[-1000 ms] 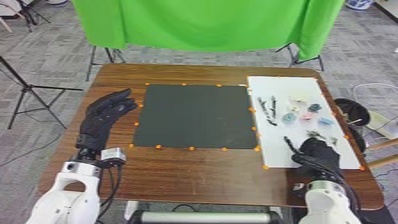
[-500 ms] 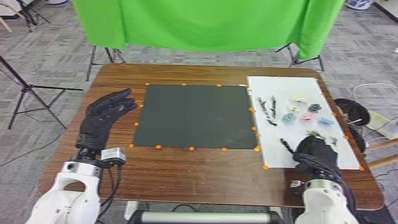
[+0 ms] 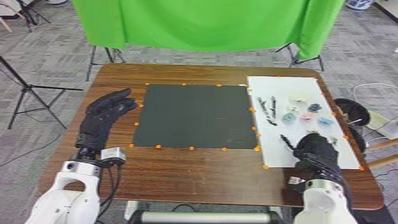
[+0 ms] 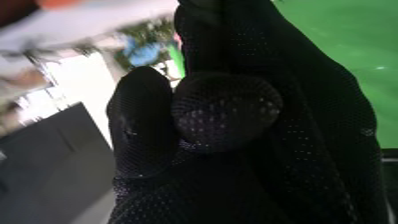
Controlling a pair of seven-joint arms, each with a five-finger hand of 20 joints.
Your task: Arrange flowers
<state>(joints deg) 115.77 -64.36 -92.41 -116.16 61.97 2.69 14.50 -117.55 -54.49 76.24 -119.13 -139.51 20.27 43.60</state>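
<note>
- Black-gloved, the right hand [image 3: 315, 150] has edged forward over the white board [image 3: 274, 86], probably to fetch a flower; I cannot tell whether it pinches anything.
- Flowers [image 3: 306, 116] and dark stems [image 3: 272, 111] lie loose on the board, unarranged.
- Left hand [image 3: 108, 107]: relaxed, thumb apart, over the desk [image 3: 204, 175].
- Black bin [image 3: 354, 113] beside the desk; contents unclear.

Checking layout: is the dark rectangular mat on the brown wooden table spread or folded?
Spread. Head view: the dark mat lies flat on the table, all four corners out, edges straight.
</note>
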